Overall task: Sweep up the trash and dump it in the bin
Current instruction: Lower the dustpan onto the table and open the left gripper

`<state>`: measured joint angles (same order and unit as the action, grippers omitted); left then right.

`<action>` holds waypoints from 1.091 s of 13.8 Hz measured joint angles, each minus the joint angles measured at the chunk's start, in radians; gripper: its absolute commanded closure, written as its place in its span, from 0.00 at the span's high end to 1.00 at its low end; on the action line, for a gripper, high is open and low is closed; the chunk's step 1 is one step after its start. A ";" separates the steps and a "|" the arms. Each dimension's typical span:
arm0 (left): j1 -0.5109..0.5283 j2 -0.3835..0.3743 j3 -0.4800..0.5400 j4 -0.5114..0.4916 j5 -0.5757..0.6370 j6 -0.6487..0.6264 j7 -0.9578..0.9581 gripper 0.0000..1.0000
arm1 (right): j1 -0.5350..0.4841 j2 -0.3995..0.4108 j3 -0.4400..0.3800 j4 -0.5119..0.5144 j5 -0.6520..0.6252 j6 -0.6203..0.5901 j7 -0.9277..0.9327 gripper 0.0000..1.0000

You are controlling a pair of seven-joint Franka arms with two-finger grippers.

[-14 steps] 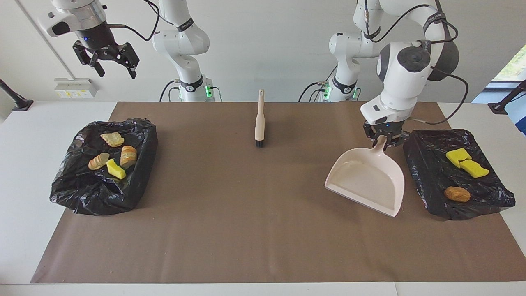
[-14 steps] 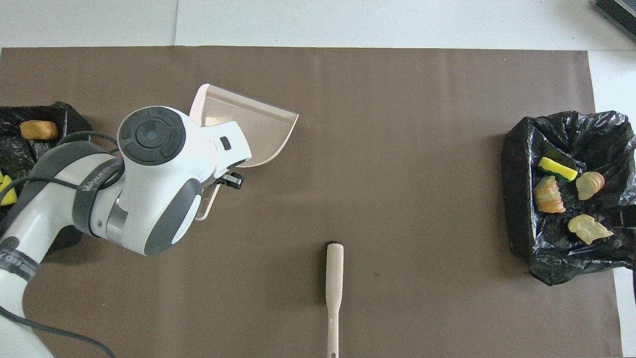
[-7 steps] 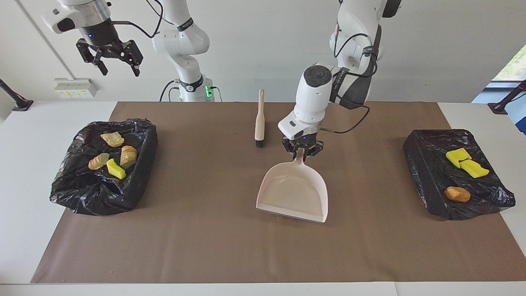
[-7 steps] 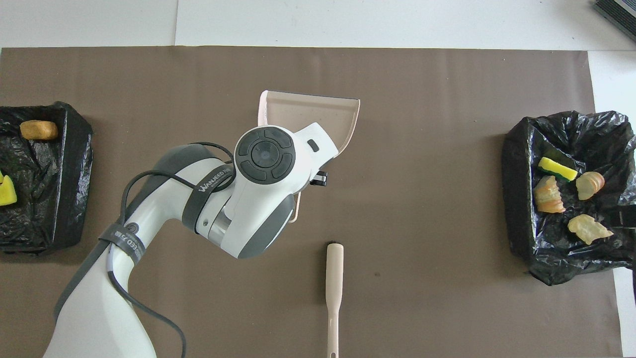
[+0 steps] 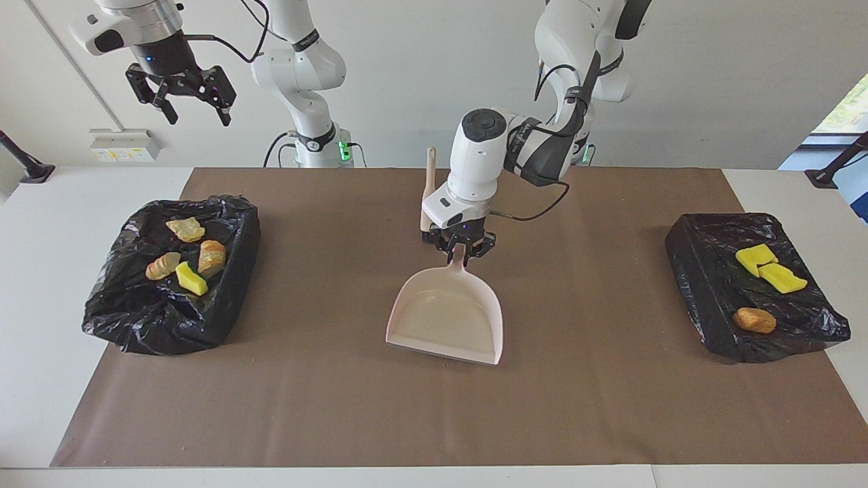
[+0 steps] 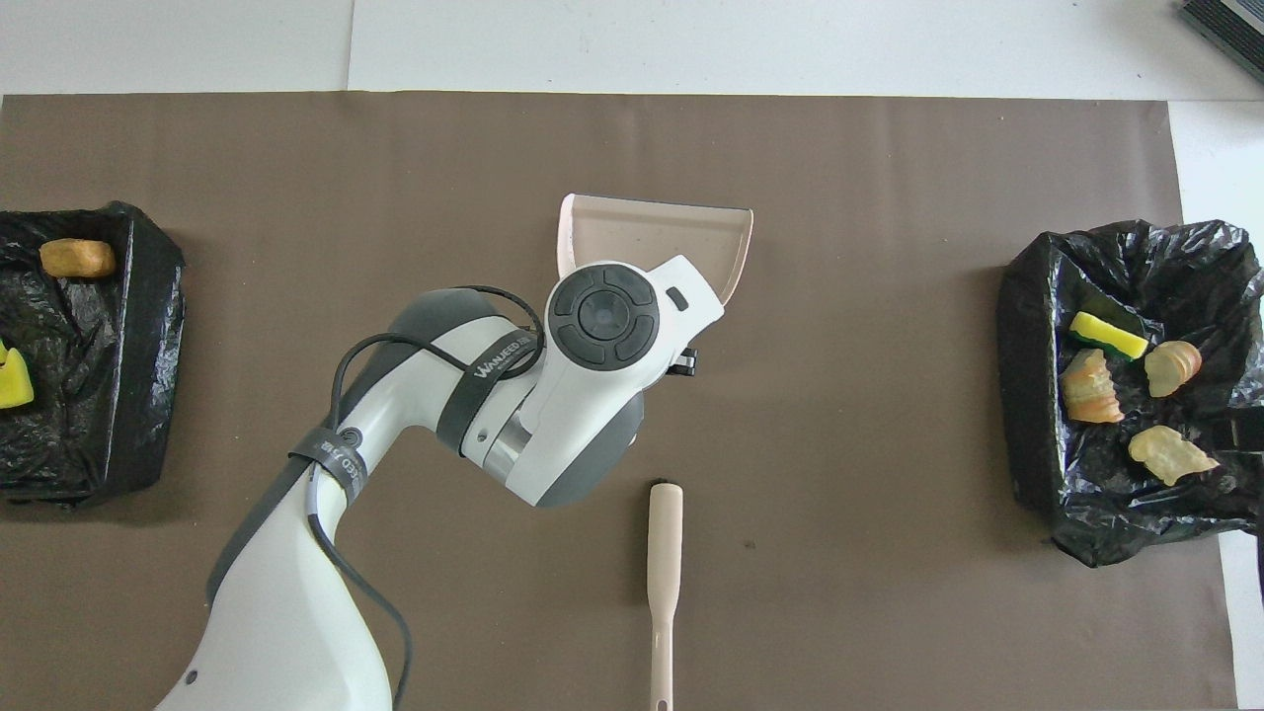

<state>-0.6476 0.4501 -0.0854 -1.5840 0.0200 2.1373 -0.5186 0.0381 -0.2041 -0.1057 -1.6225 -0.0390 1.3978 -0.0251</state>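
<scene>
Facing view only: left gripper [image 5: 459,252] jaws clamped on dustpan [image 5: 447,318] handle; right gripper [image 5: 182,91] jaws open, empty.

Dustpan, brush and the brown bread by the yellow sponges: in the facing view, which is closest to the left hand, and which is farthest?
1. Dustpan: mid-table; the left hand grips its handle.
2. Brush: right beside that hand, toward the robots.
3. Brown bread: in the black bin at the left arm's end of the table.
</scene>
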 measured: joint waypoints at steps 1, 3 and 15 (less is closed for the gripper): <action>-0.016 0.031 0.000 0.027 0.001 0.000 -0.026 0.00 | 0.000 0.000 0.000 0.000 0.000 0.000 0.000 1.00; -0.033 0.068 0.001 0.060 0.001 0.000 -0.062 0.23 | 0.000 0.000 0.000 0.000 0.000 0.000 0.000 1.00; -0.001 0.025 0.040 0.091 0.130 -0.042 -0.147 1.00 | 0.000 0.000 0.000 0.000 0.000 0.000 0.000 1.00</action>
<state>-0.6487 0.4753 -0.0453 -1.4931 0.1502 2.0956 -0.6657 0.0381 -0.2041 -0.1057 -1.6225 -0.0390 1.3978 -0.0251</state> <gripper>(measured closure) 0.000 0.000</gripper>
